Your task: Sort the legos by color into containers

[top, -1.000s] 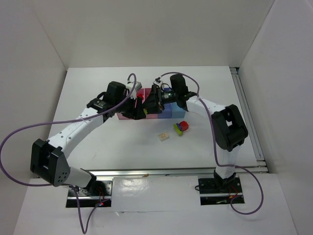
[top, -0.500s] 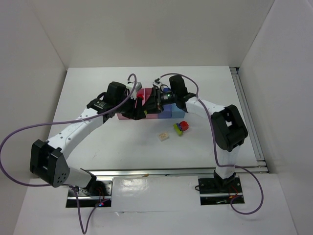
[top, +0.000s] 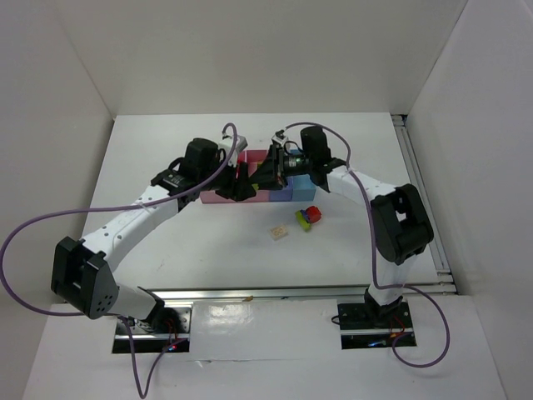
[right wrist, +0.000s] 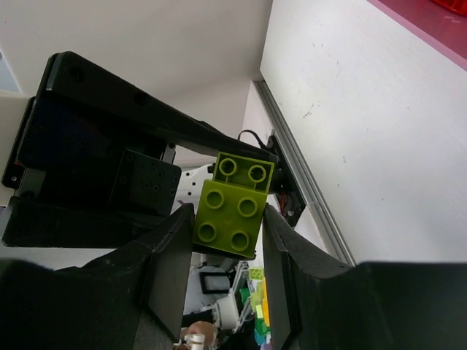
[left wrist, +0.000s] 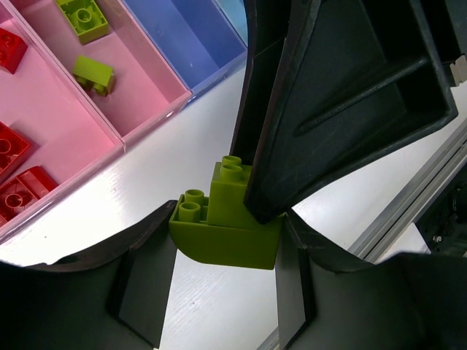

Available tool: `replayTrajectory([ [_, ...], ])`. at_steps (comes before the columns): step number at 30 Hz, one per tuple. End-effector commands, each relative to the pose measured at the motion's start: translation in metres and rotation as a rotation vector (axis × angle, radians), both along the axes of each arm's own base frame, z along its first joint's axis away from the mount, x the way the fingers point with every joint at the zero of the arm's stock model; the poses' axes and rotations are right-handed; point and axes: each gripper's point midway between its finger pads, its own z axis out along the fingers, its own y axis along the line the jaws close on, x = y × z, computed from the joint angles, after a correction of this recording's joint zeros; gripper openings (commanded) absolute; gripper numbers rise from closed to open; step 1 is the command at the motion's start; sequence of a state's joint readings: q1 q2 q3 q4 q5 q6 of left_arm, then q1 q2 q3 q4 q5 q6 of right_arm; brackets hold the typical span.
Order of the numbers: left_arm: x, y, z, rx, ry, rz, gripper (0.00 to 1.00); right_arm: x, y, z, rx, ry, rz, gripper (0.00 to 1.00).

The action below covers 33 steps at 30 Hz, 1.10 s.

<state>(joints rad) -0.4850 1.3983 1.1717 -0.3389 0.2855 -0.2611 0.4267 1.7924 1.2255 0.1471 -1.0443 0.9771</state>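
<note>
though hidden from above, a lime lego (left wrist: 232, 200) sits in the left hand (left wrist: 225, 244)

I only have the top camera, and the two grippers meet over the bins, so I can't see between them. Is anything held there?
Observer: Yes. The left wrist view shows a lime green clump, two pieces joined, gripped by the left gripper.
Operator: And the right one?
Observer: The right gripper is shut on the same clump, whose studs face its camera.
Operator: Which bin has green so far?
Observer: Two lime green bricks lie in one pink bin; red bricks lie in the neighbouring pink bin.
</note>
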Motion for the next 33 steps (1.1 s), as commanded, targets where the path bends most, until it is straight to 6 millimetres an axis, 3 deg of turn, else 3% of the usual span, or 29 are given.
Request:
replayTrajectory([
  [1, -0.009, 0.027, -0.004, 0.044, 0.038, 0.052, 0.00, 0.041, -0.034, 0.012, 0.011, -0.093, -0.163, 0.17],
  [10, -0.012, 0.029, -0.009, 0.058, 0.048, 0.046, 0.00, 0.051, -0.024, 0.046, 0.137, -0.090, -0.124, 0.17],
  [16, -0.004, 0.036, 0.001, 0.064, 0.018, 0.062, 0.00, 0.045, -0.037, 0.022, 0.125, -0.024, -0.109, 0.17],
  [33, -0.010, 0.028, 0.007, 0.038, 0.036, 0.010, 0.00, 0.042, -0.040, 0.004, 0.161, 0.019, -0.108, 0.17],
])
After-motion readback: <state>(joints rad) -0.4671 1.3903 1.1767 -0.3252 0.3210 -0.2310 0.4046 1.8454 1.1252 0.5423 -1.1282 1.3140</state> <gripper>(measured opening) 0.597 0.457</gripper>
